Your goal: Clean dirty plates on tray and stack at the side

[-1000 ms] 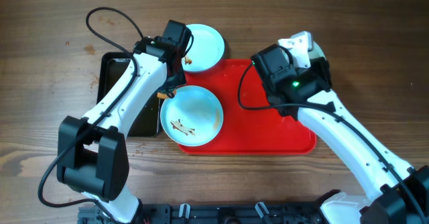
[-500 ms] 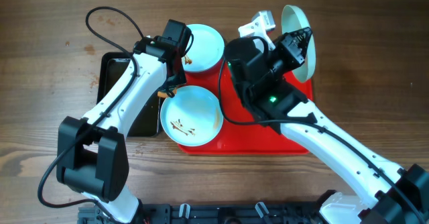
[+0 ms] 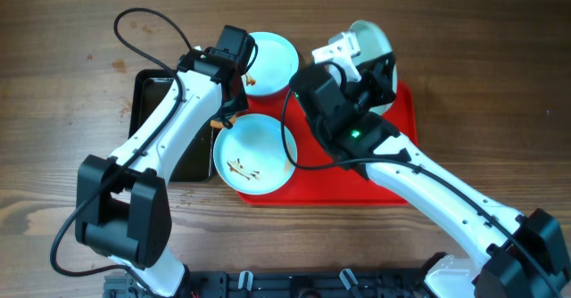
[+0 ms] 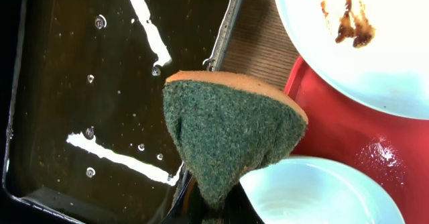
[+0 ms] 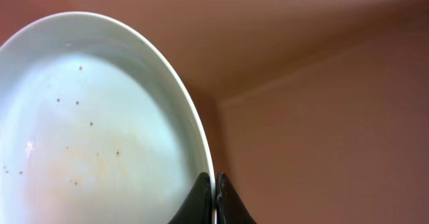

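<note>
While hovering over the seam between the black pan (image 3: 152, 111) and the red tray (image 3: 317, 186), grips a sponge (image 4: 231, 133) in the left end effector (image 3: 228, 109), pinched shut on it, green scouring side toward the wrist camera and orange backing along the top edge. Over on the right, holds a tilted plate (image 3: 373, 37) up off the tray, tipped onto its edge above the far right corner, with the right end effector (image 5: 214, 184) squeezed together on the rim. Up close, shows only faint specks and a pale tan film on that plate's face. Spots two more plates down low: a far plate (image 3: 272, 59) overlapping the tray's far left corner, mostly out over the wooden counter (image 3: 53, 111), streaked with brown sauce near its left rim; and a near plate (image 3: 259, 153) lying over the tray's left edge, just beside the sponge, with brown smears low in its bowl and an orange-brown streak on its right wall. Shows dark liquid with bubbles in the pan, flat on the counter left of the tray.
</note>
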### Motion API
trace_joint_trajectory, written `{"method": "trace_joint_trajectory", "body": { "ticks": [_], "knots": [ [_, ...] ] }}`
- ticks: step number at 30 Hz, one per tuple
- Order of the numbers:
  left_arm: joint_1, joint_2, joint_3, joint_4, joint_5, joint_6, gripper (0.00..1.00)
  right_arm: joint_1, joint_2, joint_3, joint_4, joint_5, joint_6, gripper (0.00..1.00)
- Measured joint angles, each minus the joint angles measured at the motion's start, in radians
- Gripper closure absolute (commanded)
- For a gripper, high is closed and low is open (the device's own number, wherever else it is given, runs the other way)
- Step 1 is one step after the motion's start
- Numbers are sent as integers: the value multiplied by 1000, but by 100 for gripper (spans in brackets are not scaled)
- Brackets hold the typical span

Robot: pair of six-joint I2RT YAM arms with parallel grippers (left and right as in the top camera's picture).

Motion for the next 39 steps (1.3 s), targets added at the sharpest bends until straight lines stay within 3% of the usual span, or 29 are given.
{"method": "trace_joint_trajectory", "body": {
  "ticks": [6,12,16,20,23,27,32,38,39],
  "knots": [
    [0,0,0,2,0,17,96,-64,2,-5,-259,-569,611,96],
    [0,0,0,-22,0,19,96,-265,-28,-5,-325,-897,895,96],
    [0,-1,0,-24,0,19,96,-687,-107,0,-463,-1039,923,96],
    [0,-1,0,-24,3,19,96,-1124,-109,0,-488,-1163,861,96],
    [0,-1,0,-19,6,19,96,-1321,-96,0,-496,-1202,841,96],
    [0,-1,0,-17,10,19,96,-1451,17,2,-507,-1210,834,96],
    [0,-1,0,-22,11,19,96,-1466,228,2,-447,-1235,826,96],
    [0,-1,0,-50,11,19,96,-1466,297,3,-339,-1259,800,95],
    [0,-1,0,-54,11,19,96,-1466,297,5,-339,-1261,792,72]
  ]
}}
